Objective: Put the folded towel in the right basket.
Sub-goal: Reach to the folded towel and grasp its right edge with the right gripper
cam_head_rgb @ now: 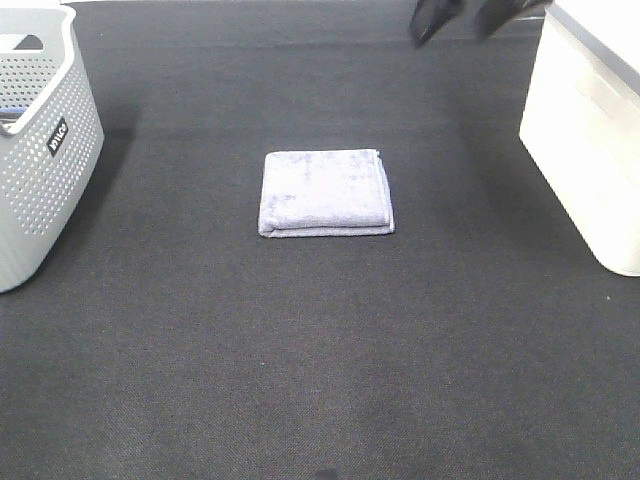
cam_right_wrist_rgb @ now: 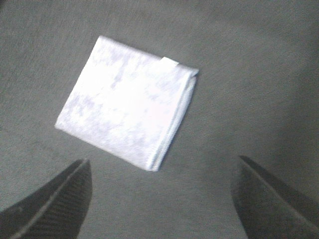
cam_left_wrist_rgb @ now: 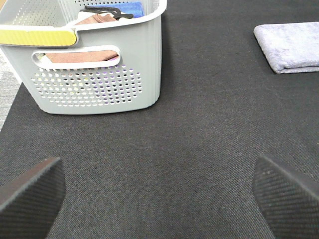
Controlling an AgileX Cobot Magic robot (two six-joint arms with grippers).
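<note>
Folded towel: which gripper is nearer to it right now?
Right. The right gripper hovers open beyond the folded towel, looking straight at it. The left gripper, also open, is off near the grey basket, the towel at its view's edge.

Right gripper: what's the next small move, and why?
Probably lower the right gripper toward the folded towel to grasp an edge. Its jaws are open and empty, and the towel lies flat and untouched on the mat, left of the right basket.
</note>
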